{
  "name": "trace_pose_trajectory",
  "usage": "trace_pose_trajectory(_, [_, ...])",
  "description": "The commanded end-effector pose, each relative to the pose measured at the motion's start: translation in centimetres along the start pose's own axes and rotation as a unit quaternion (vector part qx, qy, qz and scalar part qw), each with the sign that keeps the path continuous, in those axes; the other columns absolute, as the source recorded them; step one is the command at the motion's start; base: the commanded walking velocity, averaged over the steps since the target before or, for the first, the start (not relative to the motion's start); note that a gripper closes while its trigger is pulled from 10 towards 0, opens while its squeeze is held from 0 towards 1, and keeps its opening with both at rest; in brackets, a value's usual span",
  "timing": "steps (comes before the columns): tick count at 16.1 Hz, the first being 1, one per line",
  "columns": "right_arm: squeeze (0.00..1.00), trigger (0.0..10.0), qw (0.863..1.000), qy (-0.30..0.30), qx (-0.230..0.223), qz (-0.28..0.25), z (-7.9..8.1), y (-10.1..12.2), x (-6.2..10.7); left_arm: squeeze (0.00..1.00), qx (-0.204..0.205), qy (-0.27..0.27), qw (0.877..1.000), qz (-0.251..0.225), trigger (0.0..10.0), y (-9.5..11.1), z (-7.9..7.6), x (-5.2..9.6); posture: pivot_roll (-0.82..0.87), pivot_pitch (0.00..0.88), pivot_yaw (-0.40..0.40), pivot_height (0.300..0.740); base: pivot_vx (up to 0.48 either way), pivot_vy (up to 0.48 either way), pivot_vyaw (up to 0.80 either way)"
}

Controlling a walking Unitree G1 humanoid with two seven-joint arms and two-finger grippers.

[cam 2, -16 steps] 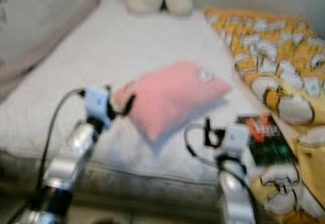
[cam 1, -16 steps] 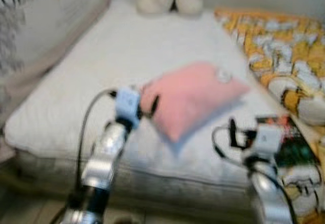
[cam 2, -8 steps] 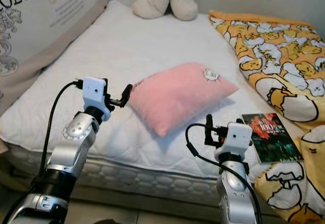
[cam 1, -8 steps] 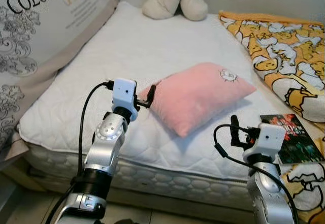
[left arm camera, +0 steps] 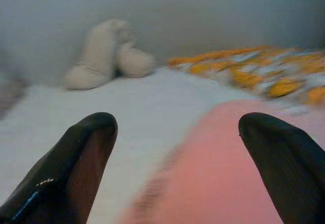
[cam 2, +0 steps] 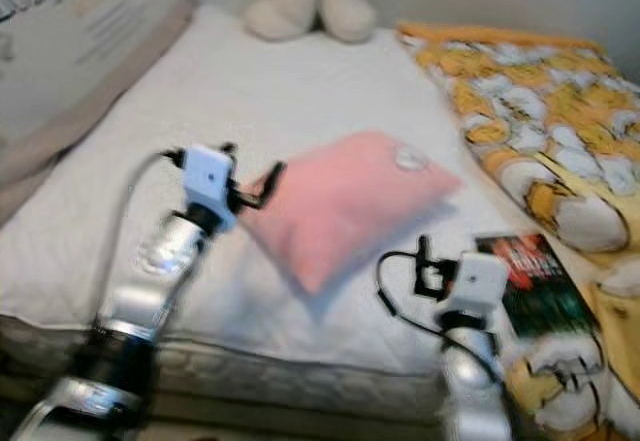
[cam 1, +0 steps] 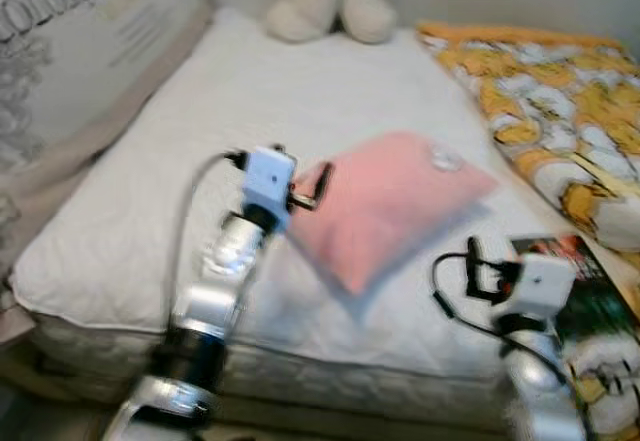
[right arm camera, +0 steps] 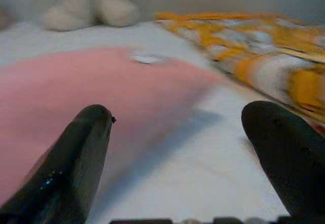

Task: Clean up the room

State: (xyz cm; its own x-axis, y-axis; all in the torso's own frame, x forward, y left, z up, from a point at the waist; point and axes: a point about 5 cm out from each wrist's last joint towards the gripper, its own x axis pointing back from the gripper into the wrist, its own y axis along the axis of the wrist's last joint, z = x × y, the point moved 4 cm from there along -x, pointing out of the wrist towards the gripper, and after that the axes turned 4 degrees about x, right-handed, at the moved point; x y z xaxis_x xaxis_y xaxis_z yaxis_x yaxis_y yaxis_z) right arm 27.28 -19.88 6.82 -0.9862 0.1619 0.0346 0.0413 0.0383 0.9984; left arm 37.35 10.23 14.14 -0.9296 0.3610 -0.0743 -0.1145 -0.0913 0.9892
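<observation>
Blurred head views show a pink pillow (cam 1: 385, 206) lying tilted near the middle of the white mattress (cam 1: 150, 171), with the left gripper (cam 1: 318, 187) just beside its near-left corner, fingers spread and holding nothing. The right gripper (right arm camera: 177, 158), also spread wide and empty, hangs low near the pillow's right side, beside a book (cam 2: 530, 281). The step in hand appears to be grasping the pillow; it would go best if both grippers closed on opposite corners, pinching a deep fold of fabric.
</observation>
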Motion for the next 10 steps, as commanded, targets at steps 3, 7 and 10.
trace_pose_trajectory(3, [0.18, 10.0, 1.000, 0.005, 0.016, 0.008, -1.4, -0.6, 2.4, 0.00, -0.017, 0.031, 0.999, -0.001, 10.0, 2.3, 2.7, -3.2, -0.05, 0.000, -0.035, 0.740, 0.000, 0.000, 0.00])
trace_pose_trajectory(7, [0.17, 10.0, 1.000, 0.003, 0.016, 0.006, -2.2, -0.3, 3.2, 0.00, -0.040, 0.070, 0.995, 0.065, 10.0, 1.4, 6.1, -4.5, -0.08, 0.000, -0.016, 0.740, 0.000, 0.000, 0.00])
trace_pose_trajectory(10, [0.16, 10.0, 1.000, 0.000, 0.020, 0.014, -3.1, -0.5, 4.2, 0.00, -0.092, 0.073, 0.982, 0.149, 10.0, -2.3, 6.5, -3.4, -0.09, 0.000, -0.011, 0.740, 0.000, 0.000, 0.00])
